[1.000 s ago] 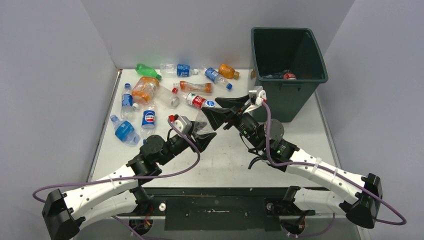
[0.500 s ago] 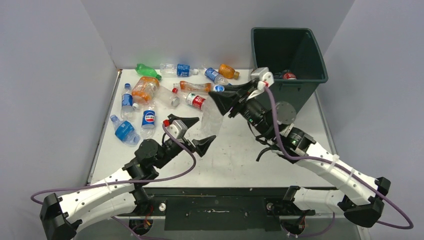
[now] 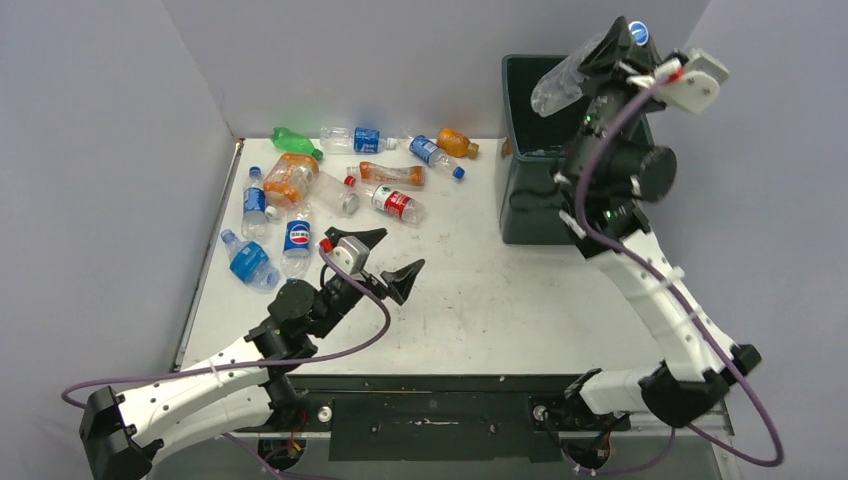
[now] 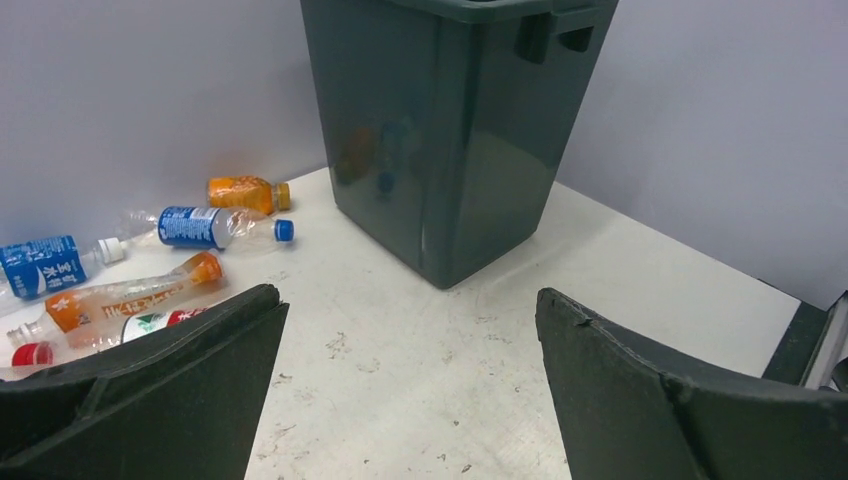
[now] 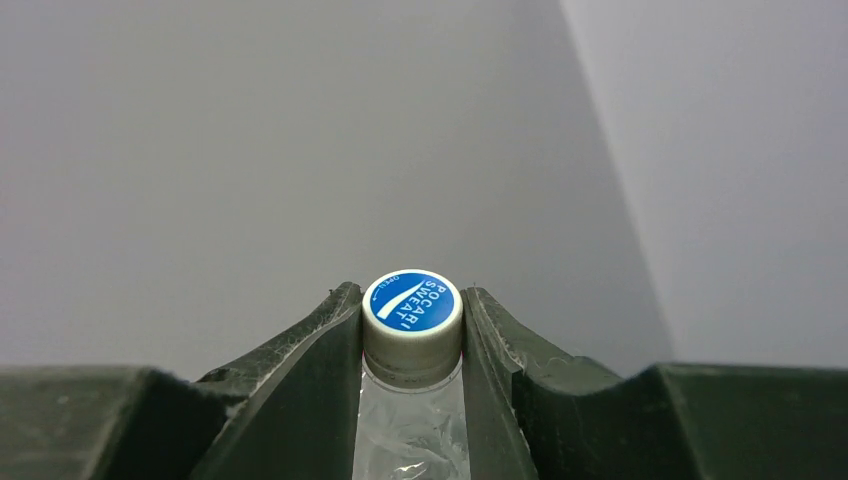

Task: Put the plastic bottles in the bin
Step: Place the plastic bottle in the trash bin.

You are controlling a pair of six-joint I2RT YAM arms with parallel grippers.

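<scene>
While my right gripper (image 3: 605, 55) clamps the clear Pocari Sweat bottle (image 3: 556, 84) by its neck high over the bin (image 3: 522, 205), I should centre it above the opening before releasing, my left gripper (image 3: 385, 257) spread wide.

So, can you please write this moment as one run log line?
right claw: shut on clear bottle, over bin | left claw: open, empty

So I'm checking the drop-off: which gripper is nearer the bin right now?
Right. The right gripper is raised above the bin, jaws shut on a clear bottle. The left gripper is held open well above the table, well to the bin's left.
</scene>
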